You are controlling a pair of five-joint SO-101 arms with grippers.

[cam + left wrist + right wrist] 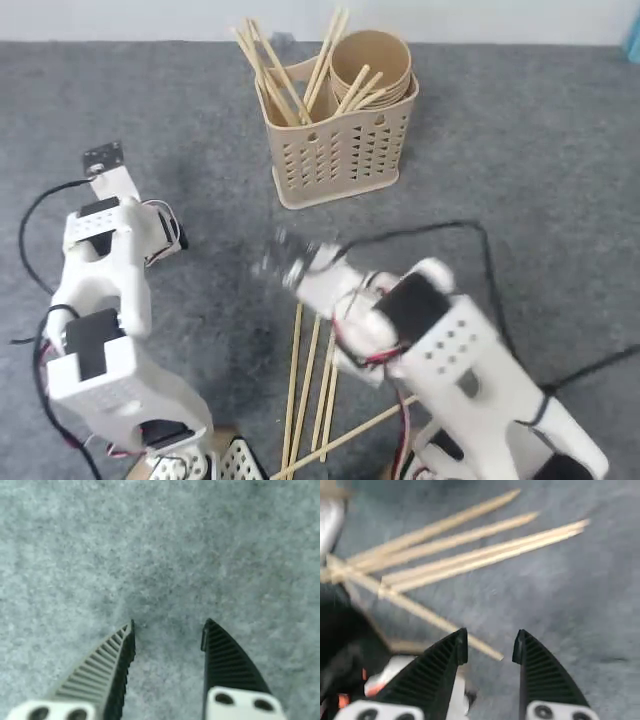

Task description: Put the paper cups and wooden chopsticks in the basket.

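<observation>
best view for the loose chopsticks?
Right wrist view: the loose chopsticks fan out close ahead of the end effector. High view has them partly under the right arm. Left wrist view faces carpet.

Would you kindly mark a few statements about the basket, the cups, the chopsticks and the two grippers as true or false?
1. The paper cups sit inside the basket. True.
2. Every chopstick is already in the basket. False: several loose chopsticks lie on the table.
3. The left gripper is open, with nothing between its fingers. True.
4. The right gripper is shut on a chopstick. False: it is open and holds nothing, with the loose chopsticks on the table beyond it.
5. The basket lies tipped on its side. False: it stands upright.
</observation>
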